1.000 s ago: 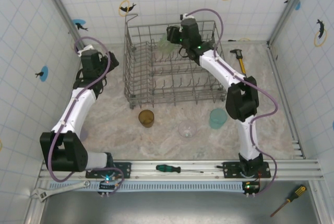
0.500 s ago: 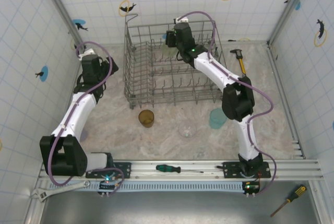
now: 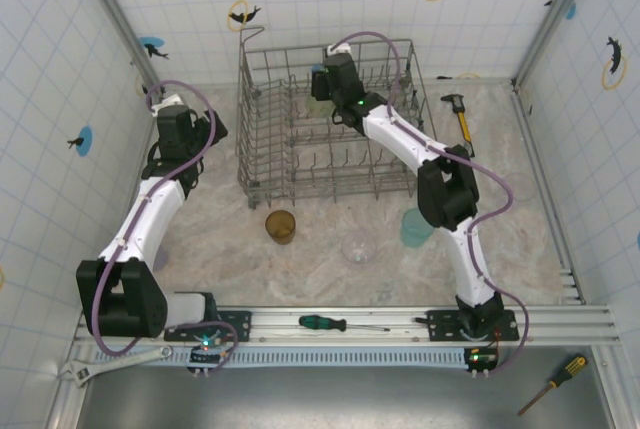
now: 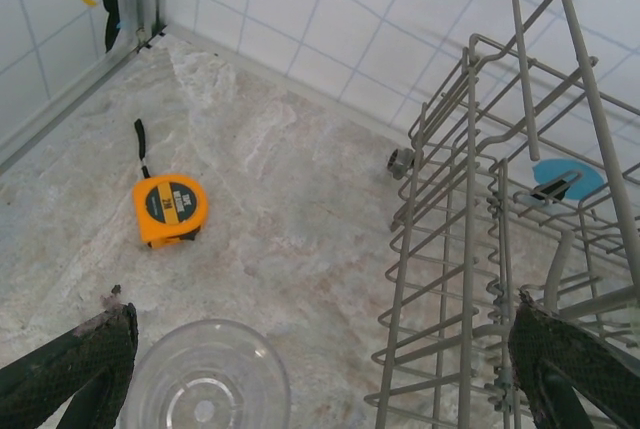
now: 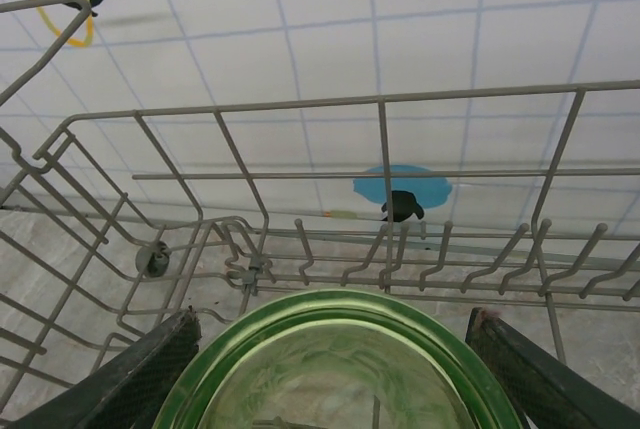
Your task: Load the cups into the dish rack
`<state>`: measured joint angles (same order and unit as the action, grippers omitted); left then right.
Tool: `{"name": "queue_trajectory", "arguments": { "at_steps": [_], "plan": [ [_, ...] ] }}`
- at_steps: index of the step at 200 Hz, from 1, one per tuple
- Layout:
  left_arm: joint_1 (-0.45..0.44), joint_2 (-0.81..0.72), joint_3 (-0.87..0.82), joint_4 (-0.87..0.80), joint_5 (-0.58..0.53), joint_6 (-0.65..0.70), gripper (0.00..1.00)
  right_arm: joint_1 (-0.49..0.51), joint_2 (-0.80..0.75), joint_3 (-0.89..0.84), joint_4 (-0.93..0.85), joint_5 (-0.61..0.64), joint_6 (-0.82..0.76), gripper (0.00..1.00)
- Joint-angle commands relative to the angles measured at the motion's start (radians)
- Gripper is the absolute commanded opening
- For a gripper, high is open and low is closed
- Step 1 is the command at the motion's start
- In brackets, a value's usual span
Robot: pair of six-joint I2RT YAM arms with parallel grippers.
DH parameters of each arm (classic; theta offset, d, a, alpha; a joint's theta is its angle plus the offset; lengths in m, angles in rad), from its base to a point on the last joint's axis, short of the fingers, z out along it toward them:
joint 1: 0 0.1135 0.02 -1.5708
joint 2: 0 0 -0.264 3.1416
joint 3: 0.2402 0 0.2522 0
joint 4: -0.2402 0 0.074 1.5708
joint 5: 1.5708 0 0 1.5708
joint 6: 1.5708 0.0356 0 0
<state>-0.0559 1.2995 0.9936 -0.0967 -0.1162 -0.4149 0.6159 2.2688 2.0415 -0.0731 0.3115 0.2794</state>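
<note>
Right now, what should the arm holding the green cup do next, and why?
Probably lower it a little. The right gripper holds the pale green glass cup over the grey wire dish rack, near its back wall, seemingly not set down yet.

Grey wire dish rack (image 3: 330, 139) at far centre of marbled table (image 3: 220, 239). Pale green translucent tumbler (image 5: 335, 369) inside rack's far end. Before rack, left to right: amber-brown translucent cup (image 3: 280, 225), clear cup (image 3: 359, 248), teal cup (image 3: 416, 227). Yellow tape measure (image 4: 168, 211) left of rack.

Clear cup left of the rack (image 3: 300, 154), tape measure (image 4: 169, 209) lying there, wire walls and tines crowding the rack's inside, amber cup (image 3: 280, 226), clear cup (image 3: 358, 248), teal cup (image 3: 417, 227) spaced apart in front.
</note>
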Motion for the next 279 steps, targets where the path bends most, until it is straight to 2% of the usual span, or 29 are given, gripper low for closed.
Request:
{"name": "queue_trajectory", "arguments": {
  "at_steps": [1,19,50,68,96,132,183,221,259,279],
  "plan": [
    [0.013,-0.014,-0.004,0.015,0.02,0.02,0.98,0.011,0.055,0.063,0.078,0.016,-0.014,0.28],
    [0.014,-0.016,-0.005,0.015,0.021,0.018,0.98,0.016,0.079,0.077,0.068,0.024,-0.026,0.32],
    [0.02,-0.01,-0.006,0.015,0.024,0.011,0.98,0.024,0.122,0.114,0.037,0.049,-0.05,0.46],
    [0.027,-0.007,-0.004,0.015,0.038,0.004,0.98,0.027,0.132,0.127,0.021,0.053,-0.061,0.57],
    [0.029,-0.011,-0.004,0.015,0.04,0.0,0.98,0.03,0.124,0.13,0.003,0.047,-0.062,0.8],
    [0.033,-0.018,-0.006,0.012,0.015,-0.003,0.98,0.03,0.08,0.138,-0.035,0.033,-0.064,1.0],
    [0.037,-0.031,0.013,-0.01,-0.002,-0.018,0.98,0.027,-0.042,0.137,-0.129,-0.014,-0.054,1.0],
    [0.037,-0.055,0.036,-0.053,-0.022,-0.058,0.98,0.017,-0.145,0.114,-0.28,-0.064,-0.049,1.0],
    [0.035,-0.097,0.028,-0.101,0.091,-0.123,0.98,-0.005,-0.322,-0.12,-0.28,-0.13,-0.005,1.0],
    [0.031,-0.141,-0.033,-0.108,0.128,-0.183,0.98,-0.009,-0.423,-0.264,-0.258,-0.149,0.003,1.0]
  ]
}}
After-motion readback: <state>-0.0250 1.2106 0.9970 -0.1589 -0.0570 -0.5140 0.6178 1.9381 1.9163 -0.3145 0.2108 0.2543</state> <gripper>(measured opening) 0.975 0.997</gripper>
